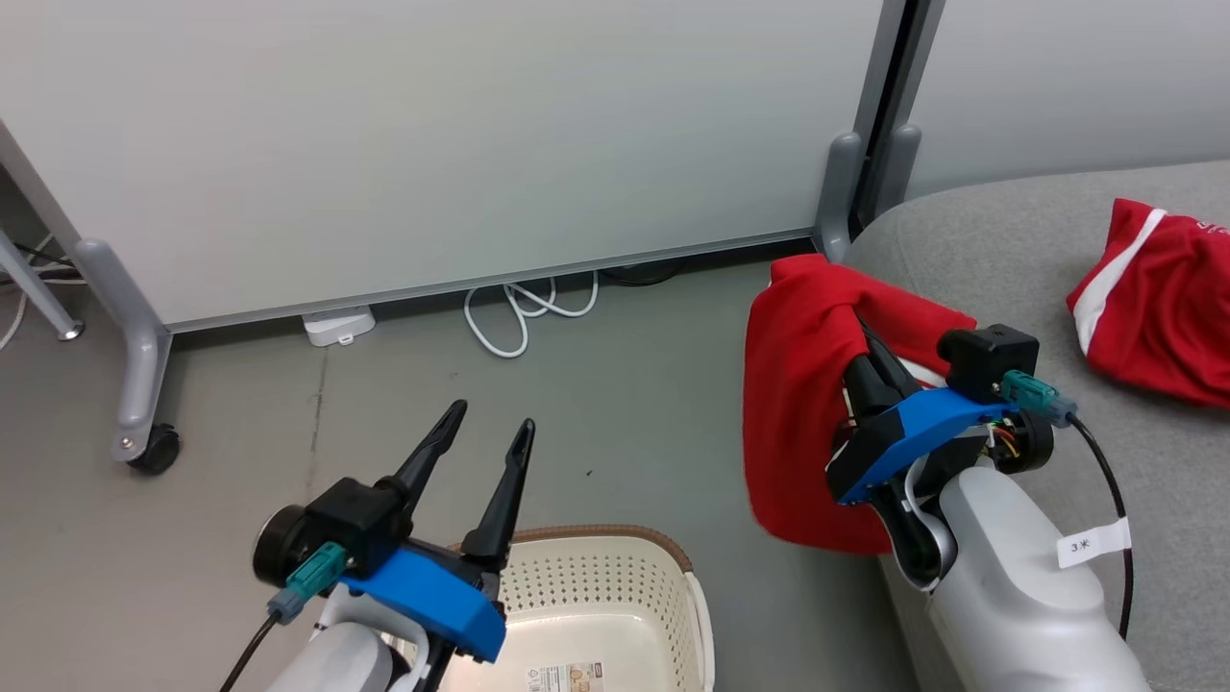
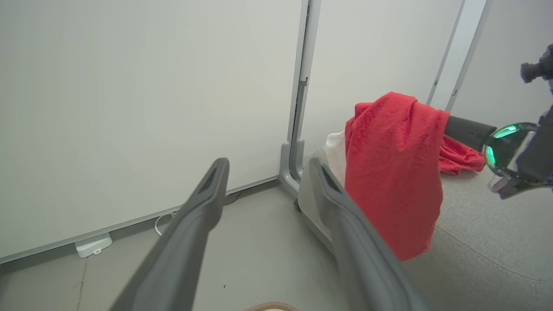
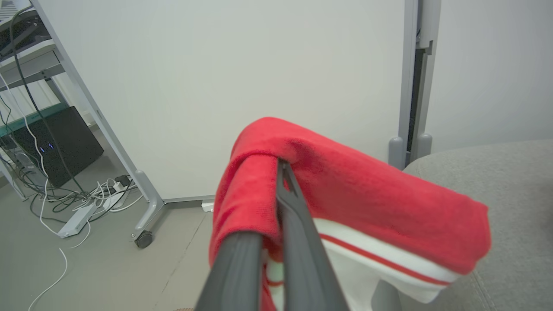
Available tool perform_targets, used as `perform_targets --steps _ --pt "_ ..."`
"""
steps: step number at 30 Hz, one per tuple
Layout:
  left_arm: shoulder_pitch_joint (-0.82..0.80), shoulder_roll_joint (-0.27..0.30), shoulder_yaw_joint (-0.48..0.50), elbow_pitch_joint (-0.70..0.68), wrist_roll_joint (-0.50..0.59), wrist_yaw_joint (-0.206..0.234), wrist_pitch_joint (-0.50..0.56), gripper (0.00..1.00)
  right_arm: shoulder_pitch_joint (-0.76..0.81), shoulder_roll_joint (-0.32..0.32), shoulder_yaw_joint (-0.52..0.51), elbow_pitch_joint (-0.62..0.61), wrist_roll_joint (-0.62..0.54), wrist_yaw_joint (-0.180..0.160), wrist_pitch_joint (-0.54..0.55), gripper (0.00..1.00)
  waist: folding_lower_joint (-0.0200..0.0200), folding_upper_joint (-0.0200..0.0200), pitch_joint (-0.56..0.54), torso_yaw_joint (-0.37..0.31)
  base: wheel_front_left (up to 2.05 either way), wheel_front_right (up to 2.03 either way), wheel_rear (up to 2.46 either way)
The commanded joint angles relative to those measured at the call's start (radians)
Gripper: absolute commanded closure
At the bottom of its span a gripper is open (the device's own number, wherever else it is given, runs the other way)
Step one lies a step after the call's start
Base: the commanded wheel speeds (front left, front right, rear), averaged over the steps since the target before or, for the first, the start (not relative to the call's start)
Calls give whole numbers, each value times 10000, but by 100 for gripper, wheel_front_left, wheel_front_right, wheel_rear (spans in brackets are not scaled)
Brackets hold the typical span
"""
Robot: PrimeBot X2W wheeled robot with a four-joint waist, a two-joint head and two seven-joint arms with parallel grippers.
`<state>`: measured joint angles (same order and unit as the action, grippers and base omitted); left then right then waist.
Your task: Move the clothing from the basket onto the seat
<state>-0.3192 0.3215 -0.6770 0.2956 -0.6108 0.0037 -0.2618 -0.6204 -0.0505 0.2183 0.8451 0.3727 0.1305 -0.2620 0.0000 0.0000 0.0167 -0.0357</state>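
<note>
In the head view, our left gripper (image 1: pixel 488 428) sits at about 7 o'clock with its two long dark fingers spread wide and nothing between them. It is just by the cream-white plastic basket (image 1: pixel 615 531) with holes and a brown rim at 6 o'clock, and we think its picking job there is done. We see no clothes in the part of the basket that shows, but our arm covers one side and the picture edge cuts off the bottom. At 4 o'clock our right gripper (image 1: pixel 870 370) is pinched tight on a bright red soft cloth garment (image 1: pixel 793 423). It is lifted high, we think, so it can go over the edge of the big grey fabric seat (image 1: pixel 1009 240) at 3 o'clock. The fingertips are buried in the folds. A red garment with a white stripe (image 1: pixel 1153 308) lies on the seat at 2 o'clock, cut off by the picture edge. In the left wrist view, the held garment (image 2: pixel 393 172) hangs at 3 o'clock by the seat's corner, and we cannot tell if it touches the seat. In the right wrist view, the two fingers (image 3: pixel 298 224) press together at 6 o'clock with the red cloth draped over them. A white band with a red stripe peeks out under it, and its lower part is cut off.
</note>
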Motion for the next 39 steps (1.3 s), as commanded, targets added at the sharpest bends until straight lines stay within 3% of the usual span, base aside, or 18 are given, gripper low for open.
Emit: perform_targets --steps 1,8,14,34,39 --pt "318 27 315 -135 278 55 -42 0 184 0 -1 -183 -31 5 -41 100 0 0 104 -150 0 0 0" --pt "1313 -370 1727 -346 1306 -282 -44 0 592 -3 133 -746 -47 5 -39 100 0 0 240 -519 0 0 0" --pt "1536 -707 2291 -236 1888 -691 -45 0 790 0 83 -1183 23 5 -39 100 0 0 344 -983 0 0 0" --pt "1267 -986 3049 -392 2969 -1274 -44 0 1333 4 85 -2553 124 5 -40 100 0 0 1135 -4680 0 0 0" --pt "983 -957 2830 -274 3083 -1311 -44 0 1504 4 -239 -2835 170 5 -40 100 0 0 1443 -5155 0 0 0"
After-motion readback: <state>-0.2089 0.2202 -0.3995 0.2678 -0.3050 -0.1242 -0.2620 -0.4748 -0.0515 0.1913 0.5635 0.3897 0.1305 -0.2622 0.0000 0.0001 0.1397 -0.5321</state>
